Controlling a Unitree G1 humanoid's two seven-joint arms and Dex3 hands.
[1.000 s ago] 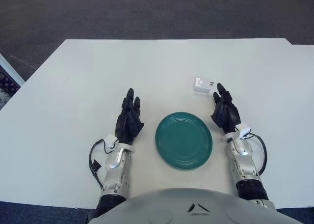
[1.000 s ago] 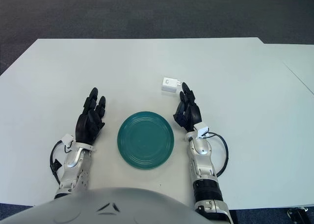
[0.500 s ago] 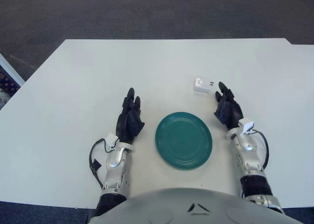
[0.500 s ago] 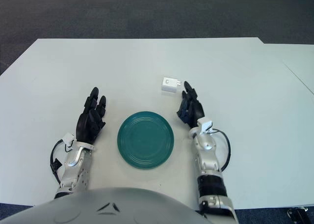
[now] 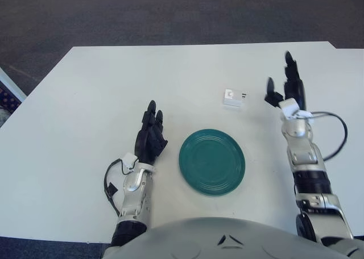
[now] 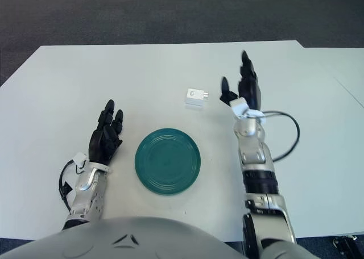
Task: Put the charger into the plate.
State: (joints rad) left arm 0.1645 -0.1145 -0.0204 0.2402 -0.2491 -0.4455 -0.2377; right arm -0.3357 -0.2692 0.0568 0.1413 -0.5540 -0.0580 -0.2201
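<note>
A small white charger (image 5: 234,97) lies on the white table, behind and slightly right of a round teal plate (image 5: 212,161); the plate holds nothing. My right hand (image 5: 287,88) is raised above the table to the right of the charger, fingers spread, apart from it and holding nothing. My left hand (image 5: 150,136) is held above the table left of the plate, fingers relaxed and holding nothing.
The white table (image 5: 102,88) runs wide on all sides, with dark carpet (image 5: 170,15) beyond its far edge. A black cable (image 5: 333,134) loops off my right wrist. A second table edge (image 6: 347,71) shows at the far right.
My right hand has lifted off the table beside the plate and moved forward and right, now raised with fingers spread next to the charger. Charger, plate and left hand have stayed put.
</note>
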